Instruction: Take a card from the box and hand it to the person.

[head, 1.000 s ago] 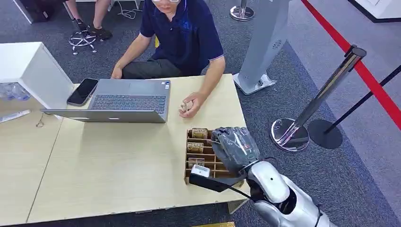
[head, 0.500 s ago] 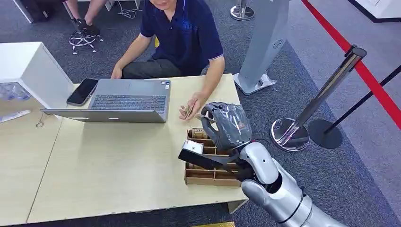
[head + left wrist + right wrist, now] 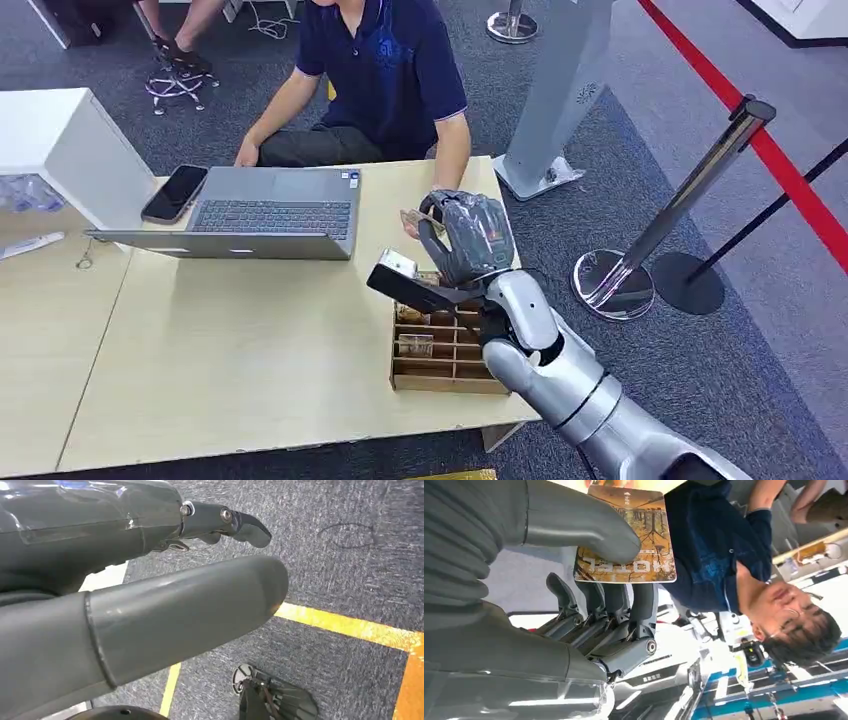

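Note:
My right hand [image 3: 468, 240] is raised above the far end of the brown cardboard box [image 3: 440, 362] with its divided slots. In the right wrist view this hand [image 3: 589, 605] pinches an orange-brown card printed HOTEL [image 3: 630, 537] between thumb and fingers, pointing toward the person in a dark blue shirt [image 3: 714, 555]. The person [image 3: 385, 70] sits across the table, one hand [image 3: 410, 220] close beside my right hand and partly hidden by it. My left hand [image 3: 150, 605] hangs over the carpet, holding nothing.
An open laptop [image 3: 270, 215] and a phone [image 3: 175, 193] lie on the wooden table [image 3: 230, 350] to the left of the box. A white cabinet [image 3: 60, 140] stands far left. A chrome stanchion [image 3: 690, 200] and a grey stand [image 3: 560, 90] are on the right.
My right hand has risen from the box and moved away from me toward the person, carrying the card. The person's hand has lifted off the table toward it.

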Controlling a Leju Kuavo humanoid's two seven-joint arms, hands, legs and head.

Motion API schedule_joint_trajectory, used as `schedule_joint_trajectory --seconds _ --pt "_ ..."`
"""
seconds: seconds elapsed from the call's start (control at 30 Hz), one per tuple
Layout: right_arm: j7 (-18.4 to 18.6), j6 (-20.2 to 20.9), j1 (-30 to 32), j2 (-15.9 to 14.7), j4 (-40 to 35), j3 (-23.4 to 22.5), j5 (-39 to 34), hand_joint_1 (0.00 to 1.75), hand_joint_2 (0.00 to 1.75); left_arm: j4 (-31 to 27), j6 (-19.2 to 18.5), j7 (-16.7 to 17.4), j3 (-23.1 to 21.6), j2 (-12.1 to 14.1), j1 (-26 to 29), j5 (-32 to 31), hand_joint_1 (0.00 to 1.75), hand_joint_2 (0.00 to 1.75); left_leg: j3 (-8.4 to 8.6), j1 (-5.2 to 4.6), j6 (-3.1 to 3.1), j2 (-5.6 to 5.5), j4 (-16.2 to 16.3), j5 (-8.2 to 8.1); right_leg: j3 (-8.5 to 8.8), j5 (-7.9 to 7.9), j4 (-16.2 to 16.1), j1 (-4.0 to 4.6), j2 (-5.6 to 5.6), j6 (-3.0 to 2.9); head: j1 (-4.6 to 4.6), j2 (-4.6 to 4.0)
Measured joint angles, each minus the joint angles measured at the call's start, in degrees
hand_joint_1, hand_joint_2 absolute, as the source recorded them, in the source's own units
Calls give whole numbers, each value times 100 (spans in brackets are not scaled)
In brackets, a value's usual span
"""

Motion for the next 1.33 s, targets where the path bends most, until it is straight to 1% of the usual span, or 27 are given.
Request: schedule_joint_trajectory --seconds 0.13,0.33,0.43,0.5,0.53,0.57,0.6,0.63,0.67,1.1,1.27,1.33 --pt "2 -125 -160 135 529 4 15 140 175 0 2 4 -44 -2 1 -55 0 0 0 0 0 0 0 0 0 0 1 0 2 0 0 0" --pt "2 -264 -362 291 1239 4 44 131 175 0 0 26 -144 -22 1 -122 0 0 0 0 0 0 0 0 0 0 0 -1 0 0 2 0" --pt "9 -323 -449 336 1512 4 101 133 175 0 0 26 -149 -33 -1 -144 0 0 0 0 0 0 1 0 0 0 0 0 0 0 2 0" --pt "13 -374 -492 363 1665 4 125 126 175 0 2 31 -155 -44 0 -168 0 0 0 0 0 0 1 0 -1 0 0 0 0 0 2 0" --pt "13 -395 -510 382 1767 4 151 112 175 0 4 41 -164 -46 -1 -175 0 0 1 0 0 0 1 0 0 0 0 0 0 0 0 0" --pt "13 -404 -525 391 1825 4 162 44 175 0 4 50 -181 -46 -1 -177 0 0 1 0 0 0 1 0 0 0 0 0 0 0 2 0" --pt "13 -413 -540 404 1890 4 173 17 175 0 0 61 -197 -46 -1 -181 0 0 1 0 0 0 1 0 0 0 0 0 0 0 2 0" --pt "15 -417 -552 415 1958 4 181 17 175 0 -13 68 -214 -46 -1 -181 0 0 1 0 0 0 1 0 0 0 0 0 0 0 2 0" --pt "20 -417 -559 422 2019 4 195 0 175 0 -26 72 -236 -44 0 -186 0 0 1 0 0 0 1 0 0 0 0 0 0 0 2 0" --pt "133 -299 -561 448 2297 4 280 0 175 0 -11 79 -258 -46 0 -175 0 0 3 0 0 0 1 0 -1 0 0 -1 2 0 2 0" --pt "153 -408 -542 446 2297 -15 129 0 175 0 -15 83 -282 -46 1 -170 0 0 4 0 0 1 2 0 -1 0 0 0 3 0 2 0" --pt "149 -549 -529 441 2290 -55 19 0 175 0 -18 98 -282 -46 1 -168 0 0 5 0 0 1 2 0 -1 0 0 0 3 0 2 0"
